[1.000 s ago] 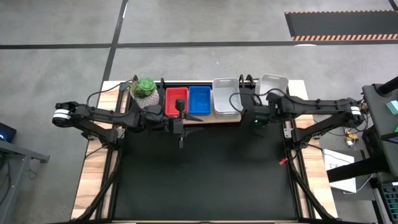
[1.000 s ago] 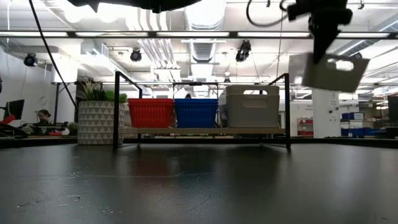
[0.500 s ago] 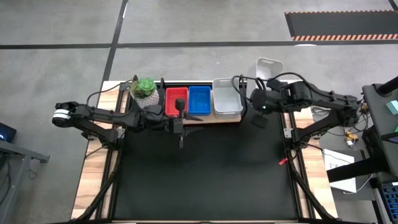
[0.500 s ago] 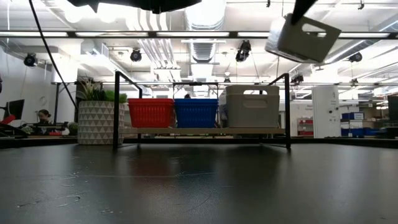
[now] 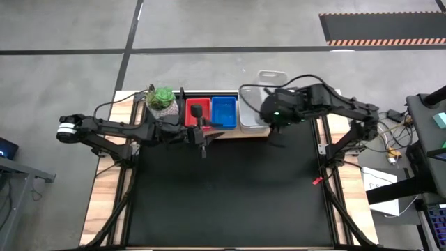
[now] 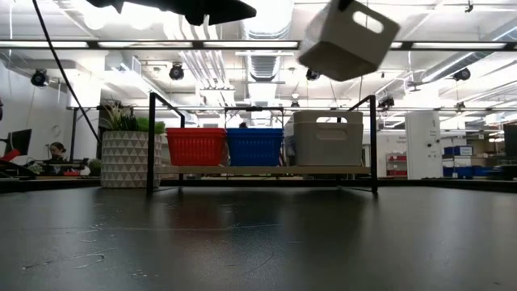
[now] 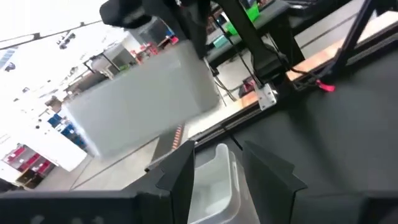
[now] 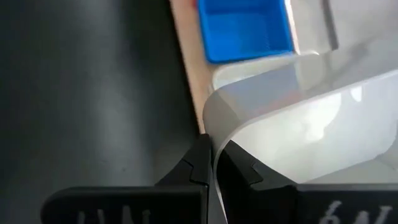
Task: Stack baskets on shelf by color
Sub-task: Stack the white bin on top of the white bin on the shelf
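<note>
A light-wood shelf [image 6: 266, 170] at the table's far edge bears a red stack [image 6: 196, 146], a blue stack [image 6: 254, 146] and a whitish-grey stack [image 6: 327, 138], each resting on its base. My right gripper [image 8: 213, 163] is shut on another whitish-grey basket [image 6: 347, 36], held high and tilted above the grey stack [image 5: 252, 116]. My left gripper [image 7: 217, 180] is open and hovers over the shelf's near edge by the red baskets [image 5: 197, 113], touching nothing. My right gripper pinches a side wall [image 8: 219, 127] of the whitish-grey basket between its two fingers, one inside the basket and one outside. The basket [image 5: 272, 77] is lifted clear and tilted, high above the shelf.
A white patterned plant pot [image 6: 125, 158] with a green plant [image 5: 162, 97] stands at the shelf's left end. A black frame [image 6: 373, 141] of thin posts rises around the shelf. The black tabletop [image 5: 230, 195] spreads on the near side.
My right gripper has carried the whitish-grey basket up and toward the table's left, from beside the shelf's right end to above the grey stack. The basket has tipped further over on the way.
</note>
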Controlling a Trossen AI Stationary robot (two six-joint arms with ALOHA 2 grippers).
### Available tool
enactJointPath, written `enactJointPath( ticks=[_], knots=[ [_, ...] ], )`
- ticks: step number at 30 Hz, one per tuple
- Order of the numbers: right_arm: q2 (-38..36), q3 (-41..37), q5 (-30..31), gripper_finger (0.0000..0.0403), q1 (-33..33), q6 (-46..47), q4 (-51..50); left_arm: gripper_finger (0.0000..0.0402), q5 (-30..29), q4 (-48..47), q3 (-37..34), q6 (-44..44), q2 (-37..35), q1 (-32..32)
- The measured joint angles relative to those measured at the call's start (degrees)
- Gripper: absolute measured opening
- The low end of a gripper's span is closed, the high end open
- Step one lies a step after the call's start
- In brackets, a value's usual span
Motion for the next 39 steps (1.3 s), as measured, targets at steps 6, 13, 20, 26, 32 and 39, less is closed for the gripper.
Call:
enactJointPath(
  ticks=[6, 13, 20, 26, 32, 39],
  knots=[
    [8.15, 6.18, -8.13, 0.0009, -3.13, -4.29, -0.05, 0.0120, 0.03, -0.57, 0.00, -0.08, -0.95, -0.05],
    [15.36, 10.06, -9.88, 0.0008, -8.67, -4.79, -0.81, 0.0120, 0.03, -2.89, -0.85, -0.15, -2.40, -0.04],
    [17.35, 10.16, -12.80, 0.0008, -12.87, -2.85, -0.79, 0.0120, 0.05, -2.05, -3.09, -0.13, -4.33, -0.04],
    [18.37, 10.09, -12.78, 0.0008, -14.29, -2.92, -0.76, 0.0120, 0.06, -1.36, -4.16, -0.13, -5.85, -0.04],
    [20.30, 10.05, -12.80, 0.0008, -14.86, -3.98, -0.72, 0.0120, 0.07, -1.31, -4.44, -0.13, -6.22, -0.04],
    [22.34, 10.05, -12.78, 0.0008, -15.27, -3.91, -0.70, 0.0120, 0.07, -1.43, -4.44, -0.13, -6.19, -0.04]
  ],
)
